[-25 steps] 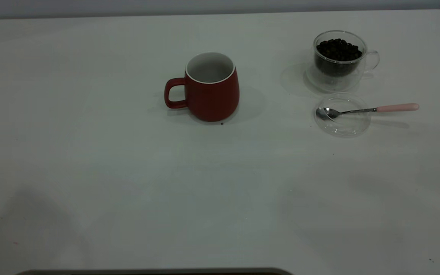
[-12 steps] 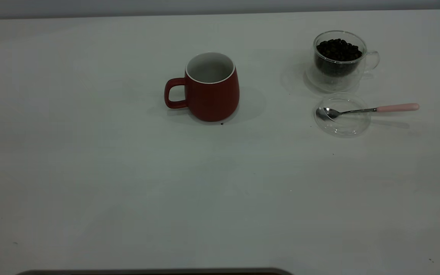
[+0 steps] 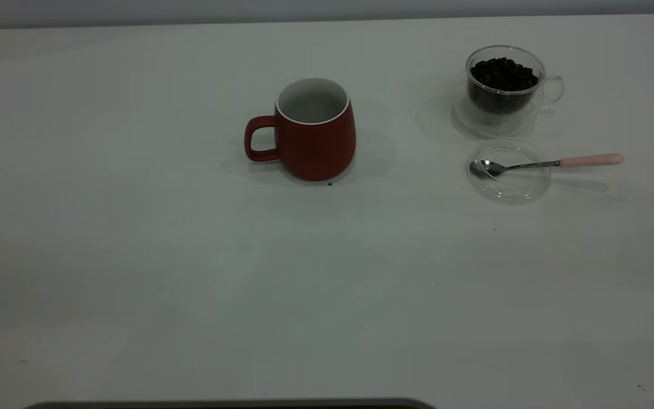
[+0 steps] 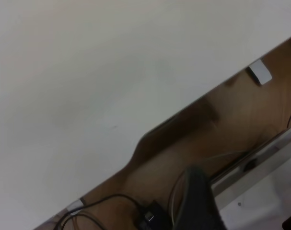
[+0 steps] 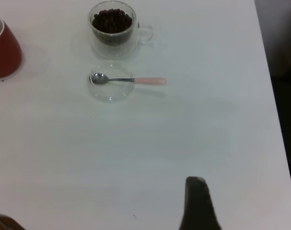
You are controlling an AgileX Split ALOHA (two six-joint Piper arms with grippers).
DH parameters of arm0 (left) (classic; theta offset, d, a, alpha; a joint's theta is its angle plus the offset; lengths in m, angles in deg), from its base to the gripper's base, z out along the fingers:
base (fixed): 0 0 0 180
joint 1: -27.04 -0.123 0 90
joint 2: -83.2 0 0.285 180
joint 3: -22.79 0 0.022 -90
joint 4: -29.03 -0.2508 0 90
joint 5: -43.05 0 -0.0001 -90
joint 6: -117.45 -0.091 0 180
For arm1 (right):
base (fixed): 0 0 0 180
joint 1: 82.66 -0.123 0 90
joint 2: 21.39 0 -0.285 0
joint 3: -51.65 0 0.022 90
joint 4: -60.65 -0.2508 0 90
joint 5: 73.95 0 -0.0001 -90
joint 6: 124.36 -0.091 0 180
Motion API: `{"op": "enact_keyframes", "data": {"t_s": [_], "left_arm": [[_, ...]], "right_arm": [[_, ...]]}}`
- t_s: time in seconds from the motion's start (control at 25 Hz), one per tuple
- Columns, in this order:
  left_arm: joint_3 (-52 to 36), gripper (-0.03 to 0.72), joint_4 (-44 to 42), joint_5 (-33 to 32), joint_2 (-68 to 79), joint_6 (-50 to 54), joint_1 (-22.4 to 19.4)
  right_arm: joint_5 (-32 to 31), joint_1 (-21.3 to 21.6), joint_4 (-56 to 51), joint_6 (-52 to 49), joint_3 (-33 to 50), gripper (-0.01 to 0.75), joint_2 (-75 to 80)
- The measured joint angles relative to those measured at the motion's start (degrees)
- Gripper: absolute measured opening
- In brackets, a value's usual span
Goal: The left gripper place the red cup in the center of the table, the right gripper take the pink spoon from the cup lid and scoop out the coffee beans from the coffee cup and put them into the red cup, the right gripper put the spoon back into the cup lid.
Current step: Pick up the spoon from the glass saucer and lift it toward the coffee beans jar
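White counter | red cup centred; pink spoon on cup lid | gripper states: cannot tell | risk: overhanging handle tips spoon off lid

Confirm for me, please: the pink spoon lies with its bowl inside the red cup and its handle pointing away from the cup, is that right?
Not quite. The pink spoon lies with its bowl in the cup lid, not in the red cup, which stands apart, nearer the table's middle. The handle does point away from the red cup. The exterior view shows this, and the right wrist view agrees.
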State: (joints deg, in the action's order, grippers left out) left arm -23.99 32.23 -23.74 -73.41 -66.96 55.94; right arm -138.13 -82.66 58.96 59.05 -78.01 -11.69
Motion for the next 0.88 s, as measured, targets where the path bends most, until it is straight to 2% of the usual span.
{"op": "enact_keyframes", "data": {"t_s": [0.68, 0.8, 0.88], "left_arm": [[-2.6, 0.591, -0.2, 2.3, -2.0, 0.8, -0.1], [-2.6, 0.591, -0.1, 2.3, -2.0, 0.8, -2.8], [-2.6, 0.591, -0.1, 2.4, -2.4, 0.8, -7.1]], "right_arm": [[0.0, 0.0, 0.0, 0.0, 0.0, 0.544, 0.0], [0.0, 0.0, 0.0, 0.0, 0.0, 0.544, 0.0], [0.0, 0.0, 0.0, 0.0, 0.0, 0.544, 0.0]]}}
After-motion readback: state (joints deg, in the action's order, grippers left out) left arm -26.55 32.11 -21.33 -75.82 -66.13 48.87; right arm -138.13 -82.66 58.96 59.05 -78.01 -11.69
